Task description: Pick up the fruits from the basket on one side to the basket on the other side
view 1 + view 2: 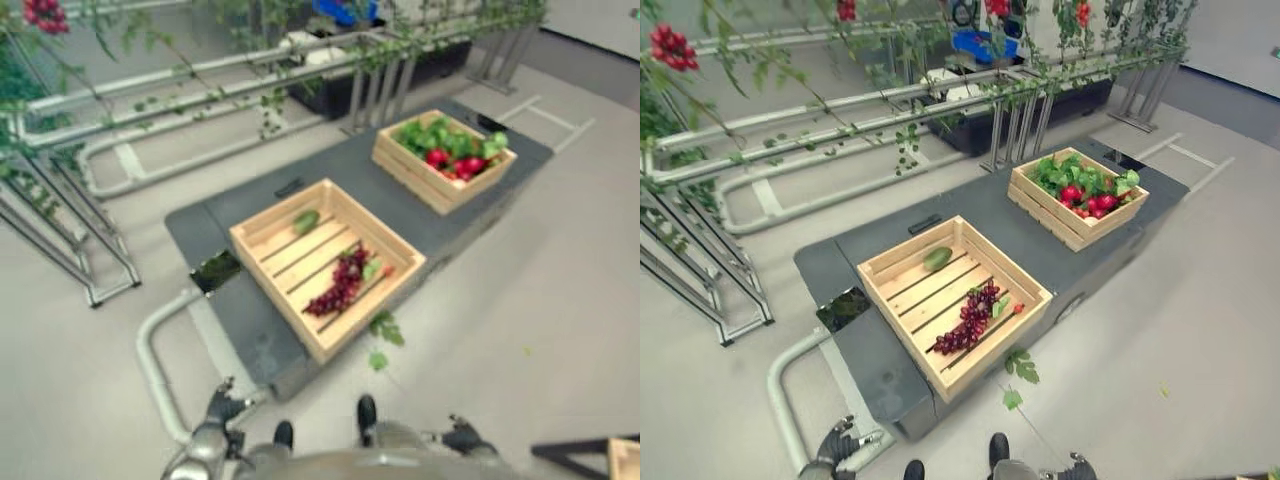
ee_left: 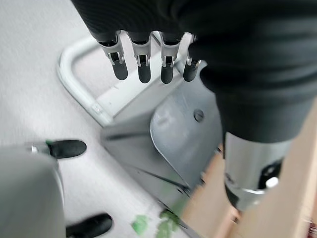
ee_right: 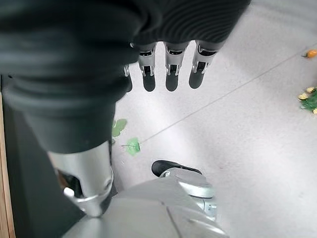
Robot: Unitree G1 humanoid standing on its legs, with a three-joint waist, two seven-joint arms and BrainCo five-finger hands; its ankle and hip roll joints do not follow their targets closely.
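Both hands, left [image 2: 148,54] and right [image 3: 168,64], hung low with released fingers; grapes [image 1: 965,322] lay in the near crate [image 1: 902,268].

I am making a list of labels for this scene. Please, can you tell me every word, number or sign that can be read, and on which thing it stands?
None can be read.
Near crate: bare wood, no print.
Far crate: bare wood, no print.
Grey platform: no marking visible.
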